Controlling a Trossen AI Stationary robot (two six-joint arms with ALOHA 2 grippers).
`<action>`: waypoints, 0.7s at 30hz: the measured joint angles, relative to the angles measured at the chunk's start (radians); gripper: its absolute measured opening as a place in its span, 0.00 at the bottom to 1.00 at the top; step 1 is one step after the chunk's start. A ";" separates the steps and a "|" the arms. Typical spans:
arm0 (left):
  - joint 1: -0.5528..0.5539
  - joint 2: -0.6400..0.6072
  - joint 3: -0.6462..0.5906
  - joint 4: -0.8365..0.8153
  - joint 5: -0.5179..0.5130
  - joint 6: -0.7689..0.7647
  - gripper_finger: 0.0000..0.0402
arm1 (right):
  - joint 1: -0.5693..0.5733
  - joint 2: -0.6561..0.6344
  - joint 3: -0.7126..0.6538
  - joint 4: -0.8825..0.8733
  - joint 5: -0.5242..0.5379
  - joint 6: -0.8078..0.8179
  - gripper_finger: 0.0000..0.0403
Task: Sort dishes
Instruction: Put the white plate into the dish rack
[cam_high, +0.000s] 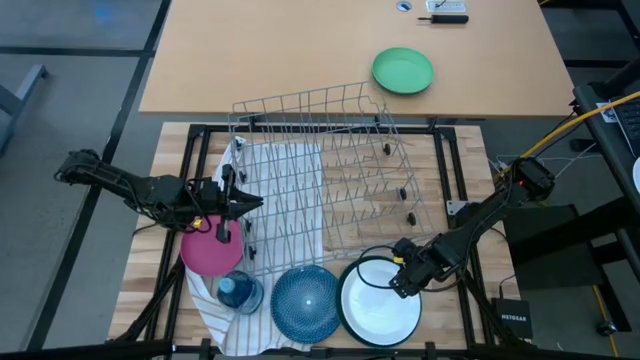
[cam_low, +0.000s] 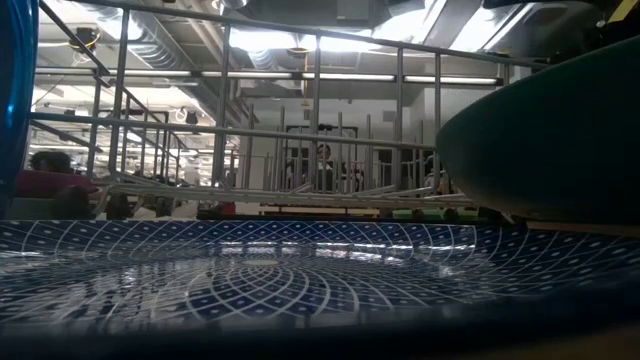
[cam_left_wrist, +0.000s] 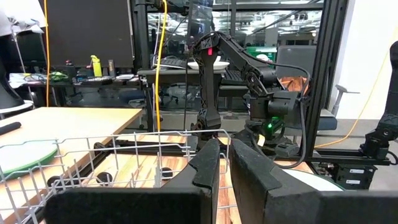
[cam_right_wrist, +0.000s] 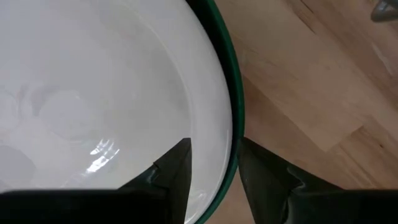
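The right gripper sits at the rim of the white plate with dark green back, its two fingers straddling the edge, one over the white face and one outside the green rim, though actual contact is hard to confirm. The left gripper hovers at the wire dish rack with fingers nearly together and nothing between them; the magenta plate lies just below it, partly hidden by the arm. The speckled blue plate rests between magenta and white on a striped cloth over the wooden table. A small blue container stands just beside the blue plate. A grass-green plate sits well apart on the far tabletop.
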 joint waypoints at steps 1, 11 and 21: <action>0.000 0.000 0.000 0.000 0.000 0.000 0.07 | 0.000 0.000 0.000 0.000 0.000 0.000 0.33; 0.000 0.000 0.000 0.000 0.000 0.000 0.07 | 0.000 0.000 -0.001 0.002 0.018 -0.002 0.33; 0.000 0.000 0.000 0.000 0.000 0.000 0.07 | 0.001 0.000 -0.001 0.041 0.037 -0.037 0.33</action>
